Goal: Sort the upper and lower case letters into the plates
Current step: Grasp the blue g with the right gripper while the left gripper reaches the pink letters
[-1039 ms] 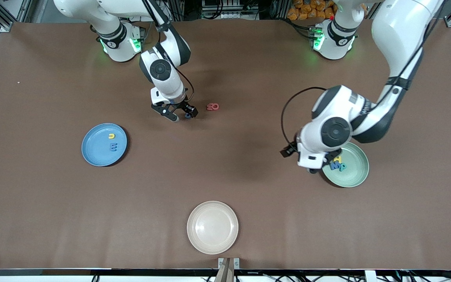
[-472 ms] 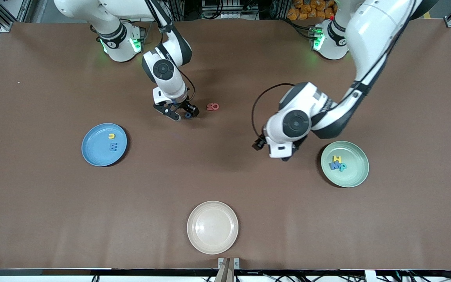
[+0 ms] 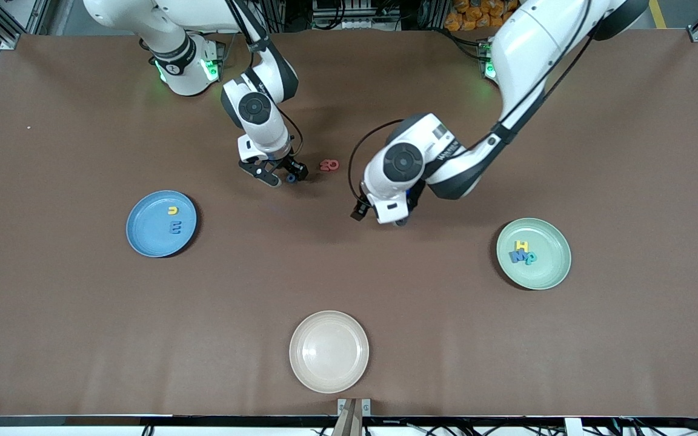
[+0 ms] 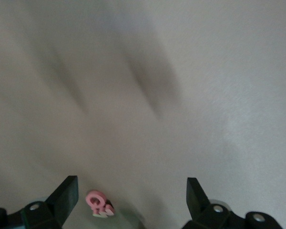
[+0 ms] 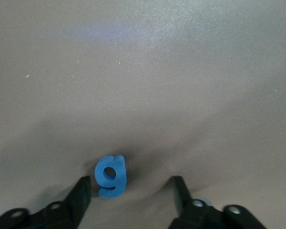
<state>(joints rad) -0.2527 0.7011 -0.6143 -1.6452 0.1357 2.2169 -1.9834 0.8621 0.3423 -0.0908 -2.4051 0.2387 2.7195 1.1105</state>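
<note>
- The brown tabletop is carrying three plates and the toy letters.
- The left arm is reaching from its base toward the middle of the tabletop, and the left hand is hovering over bare tabletop, near the two red letters. In the left wrist view its fingers are standing wide apart and gripping nothing; the red pair is showing between them, close to one finger and farther off on the tabletop.
- The right arm is bending down near its own base, with the right hand sitting low over the tabletop. Its fingers are spread, and the blue g is lying between them, just beside one finger and apart from the other, not yet gripped.
- The cream-white plate is sitting nearest the front camera, holding nothing.
- The blue plate is lying toward the right arm's end, holding the yellow u and the blue m.
- The pale green plate is lying toward the left arm's end, holding the yellow H, the blue M and the teal P, bunched together.
- The two red letters are lying touching each other on the tabletop, between the two hands and beside the right one.
</note>
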